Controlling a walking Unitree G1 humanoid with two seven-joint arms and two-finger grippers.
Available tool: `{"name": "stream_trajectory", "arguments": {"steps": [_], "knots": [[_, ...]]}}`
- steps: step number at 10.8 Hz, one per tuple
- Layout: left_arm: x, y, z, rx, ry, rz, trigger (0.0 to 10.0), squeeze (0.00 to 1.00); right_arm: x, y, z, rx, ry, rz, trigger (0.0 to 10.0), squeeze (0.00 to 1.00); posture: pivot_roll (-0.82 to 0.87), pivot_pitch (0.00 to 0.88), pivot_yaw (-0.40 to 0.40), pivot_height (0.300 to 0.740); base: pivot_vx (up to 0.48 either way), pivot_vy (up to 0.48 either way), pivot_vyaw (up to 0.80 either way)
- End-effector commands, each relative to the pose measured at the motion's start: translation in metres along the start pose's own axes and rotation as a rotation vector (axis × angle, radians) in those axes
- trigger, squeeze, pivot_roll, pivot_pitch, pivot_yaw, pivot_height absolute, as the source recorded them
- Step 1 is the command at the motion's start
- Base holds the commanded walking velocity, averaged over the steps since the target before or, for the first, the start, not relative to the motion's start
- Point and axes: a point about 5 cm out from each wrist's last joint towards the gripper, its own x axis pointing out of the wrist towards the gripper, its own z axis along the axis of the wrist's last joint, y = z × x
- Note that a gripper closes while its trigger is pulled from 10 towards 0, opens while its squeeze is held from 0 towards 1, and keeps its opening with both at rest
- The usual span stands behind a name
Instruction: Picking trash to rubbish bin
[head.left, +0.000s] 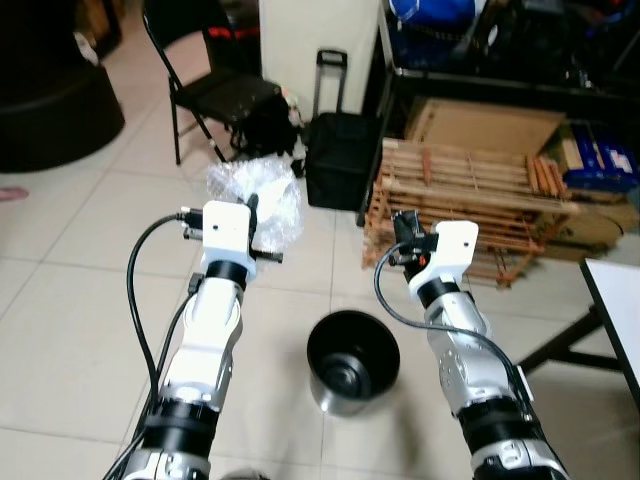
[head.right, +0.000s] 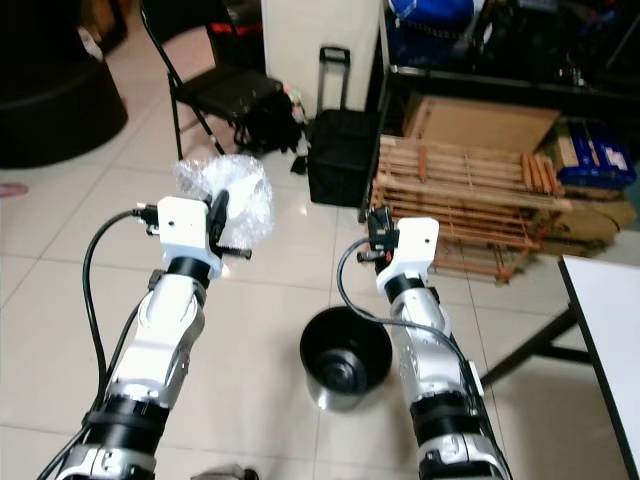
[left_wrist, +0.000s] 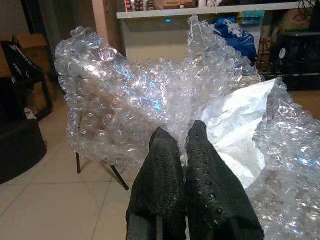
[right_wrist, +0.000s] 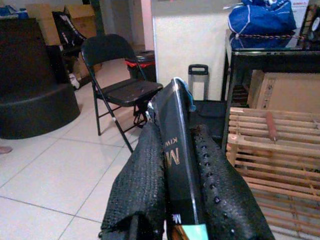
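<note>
Left gripper: the left gripper (left_wrist: 185, 145) is raised above the floor, its fingers (left_wrist: 160, 165) pinched together on a crumpled sheet of bubble wrap (head.left: 262, 205), which hangs beyond the fingertips, up in the air, forward and to the left of the bin.
Right gripper: the right gripper (right_wrist: 175, 135) is also raised, fingers clamped on a thin, flat black package (right_wrist: 176, 150) with partial light lettering; its contents cannot be told.
Rubbish bin: a black round bin (head.left: 352, 360) stands upright on the tiled floor (head.left: 80, 300) between the two arms, mouth open; it is empty.
Progress: both trash items appear picked up; neither is in the bin yet.
Remaining: judged from the poses, each gripper must come over the bin mouth and release.
</note>
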Motion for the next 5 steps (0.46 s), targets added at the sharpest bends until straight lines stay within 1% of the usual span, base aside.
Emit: {"name": "stream_trajectory", "arguments": {"steps": [1, 5], "knots": [[0.0005, -0.0013, 0.0015, -0.004, -0.005, -0.012, 10.0, 0.0, 0.0014, -0.0019, 0.0031, 0.002, -0.014, -0.004, 10.0, 0.0, 0.03, 0.067, -0.061, 0.74, 0.334, 0.0, 0.0], [0.0002, -0.0011, 0.0017, 0.002, -0.002, -0.008, 10.0, 0.0, 0.001, -0.0022, 0.0032, 0.006, -0.014, -0.006, 10.0, 0.0, 0.04, 0.078, -0.064, 0.74, 0.331, 0.0, 0.0]]}}
